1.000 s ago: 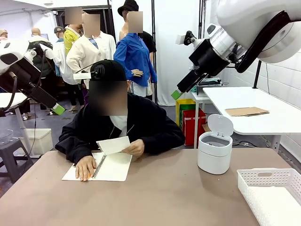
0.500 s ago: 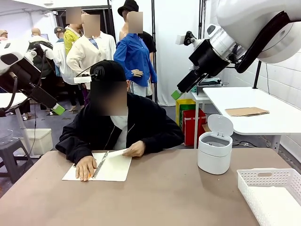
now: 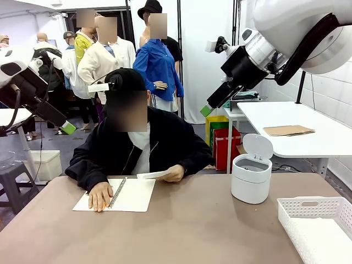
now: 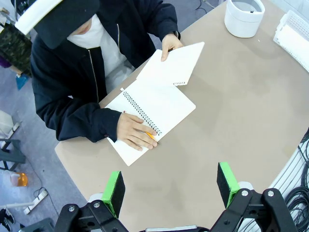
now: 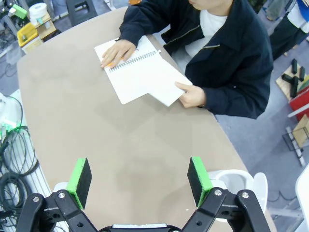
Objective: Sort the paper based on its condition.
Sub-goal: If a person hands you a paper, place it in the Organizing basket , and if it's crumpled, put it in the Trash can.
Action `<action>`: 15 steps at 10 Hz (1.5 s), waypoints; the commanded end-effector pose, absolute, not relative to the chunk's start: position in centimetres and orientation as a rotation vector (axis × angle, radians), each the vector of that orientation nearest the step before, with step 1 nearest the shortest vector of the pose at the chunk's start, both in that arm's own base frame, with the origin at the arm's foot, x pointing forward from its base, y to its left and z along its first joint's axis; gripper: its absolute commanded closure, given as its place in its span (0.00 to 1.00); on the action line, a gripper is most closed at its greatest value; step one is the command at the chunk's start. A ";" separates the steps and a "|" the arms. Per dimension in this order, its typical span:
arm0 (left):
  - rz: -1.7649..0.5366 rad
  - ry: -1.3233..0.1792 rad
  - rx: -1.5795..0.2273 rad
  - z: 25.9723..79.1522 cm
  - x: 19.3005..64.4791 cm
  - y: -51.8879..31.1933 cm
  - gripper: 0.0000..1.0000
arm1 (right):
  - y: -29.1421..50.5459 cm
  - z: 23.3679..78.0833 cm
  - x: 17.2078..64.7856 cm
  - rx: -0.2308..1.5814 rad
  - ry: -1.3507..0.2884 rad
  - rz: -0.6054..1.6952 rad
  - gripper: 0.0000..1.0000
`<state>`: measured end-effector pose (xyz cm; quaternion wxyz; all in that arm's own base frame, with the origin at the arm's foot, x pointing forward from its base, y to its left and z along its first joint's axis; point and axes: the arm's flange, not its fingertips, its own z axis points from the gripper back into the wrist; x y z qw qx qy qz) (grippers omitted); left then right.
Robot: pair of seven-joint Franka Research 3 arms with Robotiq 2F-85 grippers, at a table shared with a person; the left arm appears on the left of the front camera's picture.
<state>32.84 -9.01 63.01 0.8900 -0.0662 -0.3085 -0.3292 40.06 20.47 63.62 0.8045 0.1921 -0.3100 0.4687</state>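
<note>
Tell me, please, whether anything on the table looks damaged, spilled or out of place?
Nothing stands out. The loose sheet in the person's hand looks flat and whole, the notebook lies open and flat, and the white bin stands upright, lid raised.

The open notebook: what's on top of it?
On the notebook, a person's hand lies flat on one page, covering most of something orange. Their other hand holds a loose sheet of paper over one corner.

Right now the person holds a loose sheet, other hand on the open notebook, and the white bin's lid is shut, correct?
No: the front view shows the white bin with its lid standing open. The loose sheet and the hand on the open notebook are as stated.
</note>
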 end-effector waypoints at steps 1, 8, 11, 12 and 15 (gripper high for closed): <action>-0.681 -0.642 -0.133 63.0 32.8 -9.0 0.00 | 20.5 63.6 40.2 0.419 -0.669 1.004 0.00; -0.681 -0.642 -0.133 63.0 32.8 -9.0 0.00 | 20.5 63.6 40.2 0.419 -0.669 1.004 0.00; -0.681 -0.642 -0.133 63.0 32.8 -9.0 0.00 | 20.5 63.6 40.2 0.419 -0.669 1.004 0.00; -0.681 -0.642 -0.133 63.0 32.8 -9.0 0.00 | 20.5 63.6 40.2 0.419 -0.669 1.004 0.00; -0.681 -0.642 -0.133 63.0 32.8 -9.0 0.00 | 20.5 63.6 40.2 0.419 -0.669 1.004 0.00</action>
